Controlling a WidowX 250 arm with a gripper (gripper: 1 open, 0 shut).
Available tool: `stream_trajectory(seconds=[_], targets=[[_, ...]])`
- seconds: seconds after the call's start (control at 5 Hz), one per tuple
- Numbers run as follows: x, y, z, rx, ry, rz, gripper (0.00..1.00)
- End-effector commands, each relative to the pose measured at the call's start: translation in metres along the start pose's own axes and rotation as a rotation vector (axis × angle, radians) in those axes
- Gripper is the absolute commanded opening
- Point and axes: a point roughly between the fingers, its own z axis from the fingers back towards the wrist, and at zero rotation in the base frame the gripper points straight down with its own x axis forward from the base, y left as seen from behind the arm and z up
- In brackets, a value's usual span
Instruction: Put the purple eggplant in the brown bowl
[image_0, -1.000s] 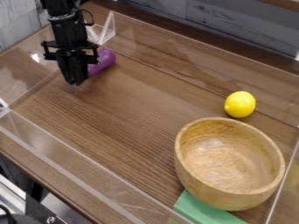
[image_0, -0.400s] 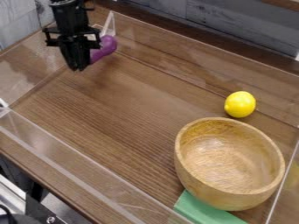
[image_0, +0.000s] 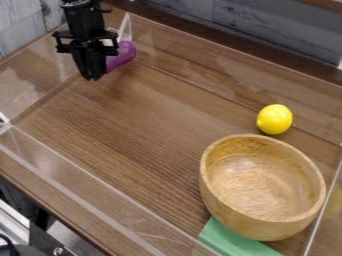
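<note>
Black gripper (image_0: 90, 72) hanging straight down at the far left corner of the wooden tabletop (image_0: 147, 120), fingers pressed together, tips just above or on the wood. Purple eggplant (image_0: 123, 54) right behind and beside those fingers, partly hidden by them, lying near the clear plastic wall (image_0: 174, 35); cannot tell whether the tips pinch any part of it or merely touch its side. Compared with a second ago: gripper shifted slightly up the picture, toward the back corner, and eggplant shifted with it, from just right of the fingertips to a spot a little farther back and closer to the wall. Compared with the frame shortly before now: almost no change, gripper and eggplant in nearly the same place. Brown bowl (image_0: 217, 190) unchanged at the near right, upright and holding nothing, well apart from the eggplant across the whole table. Yellow lemon (image_0: 274, 119) unchanged, resting on the wood just beyond the bowl's far rim, not touching it. Flat green object (image_0: 230, 242) unchanged, poking out from under the bowl's near edge at the bottom of the view.
</note>
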Motion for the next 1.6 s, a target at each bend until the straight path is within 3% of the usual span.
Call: stream_trajectory(seconds=[0.0,1.4], targets=[[0.0122,-0.0016,0.0201,0.025,-0.065,-0.014,0.00],[0.0167,-0.0036,0.0124,0.021,-0.040,0.011,0.00]])
